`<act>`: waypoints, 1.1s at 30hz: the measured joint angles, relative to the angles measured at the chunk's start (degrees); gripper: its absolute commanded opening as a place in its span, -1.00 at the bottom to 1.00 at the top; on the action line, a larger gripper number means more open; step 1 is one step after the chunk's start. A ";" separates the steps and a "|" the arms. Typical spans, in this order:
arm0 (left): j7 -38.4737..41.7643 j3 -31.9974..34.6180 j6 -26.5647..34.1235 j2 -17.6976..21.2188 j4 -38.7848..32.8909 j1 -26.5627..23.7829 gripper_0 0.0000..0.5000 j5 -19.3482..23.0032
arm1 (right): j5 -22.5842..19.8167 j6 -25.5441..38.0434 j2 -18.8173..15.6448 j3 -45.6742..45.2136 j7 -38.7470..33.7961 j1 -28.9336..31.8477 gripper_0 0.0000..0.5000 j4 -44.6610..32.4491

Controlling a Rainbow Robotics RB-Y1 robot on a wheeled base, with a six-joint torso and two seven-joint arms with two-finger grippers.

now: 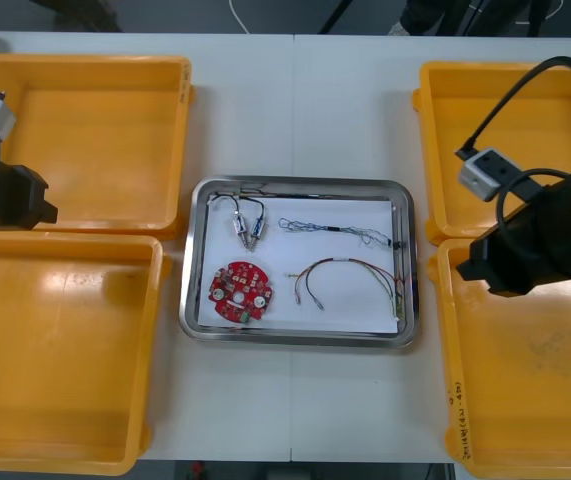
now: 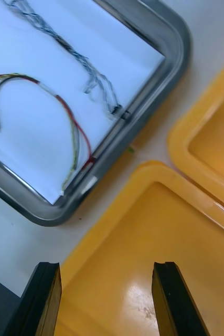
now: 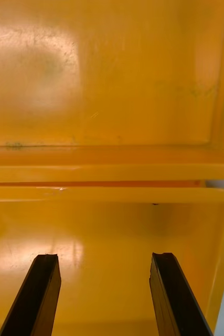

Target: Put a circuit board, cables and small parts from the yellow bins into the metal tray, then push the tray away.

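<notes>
Light table (image 1: 295, 110) carries four yellow bins (image 1: 95, 140). Far left, left gripper (image 3: 104, 258) hangs released above the seam between two bins. Centre, the metal tray (image 1: 300, 183) holds circuit board (image 1: 240, 292), cables (image 1: 350, 265) and small metal parts (image 1: 248, 228). Right, right gripper (image 2: 107, 266) hangs released over a bin corner near the tray.

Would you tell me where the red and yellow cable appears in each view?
Front view: the red and yellow cable lies in the metal tray, right of the red circuit board.
Right wrist view: the cable arcs beside the tray's rim, beyond the open right gripper.
Left wrist view: the open left gripper faces yellow bins instead.
Shared landmark: the twisted blue and white cable alongside.
</notes>
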 measured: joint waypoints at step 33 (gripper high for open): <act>0.00 3.94 0.01 1.73 -2.73 7.51 1.00 1.68 | 6.54 0.00 12.03 37.82 12.62 -22.42 1.00 10.44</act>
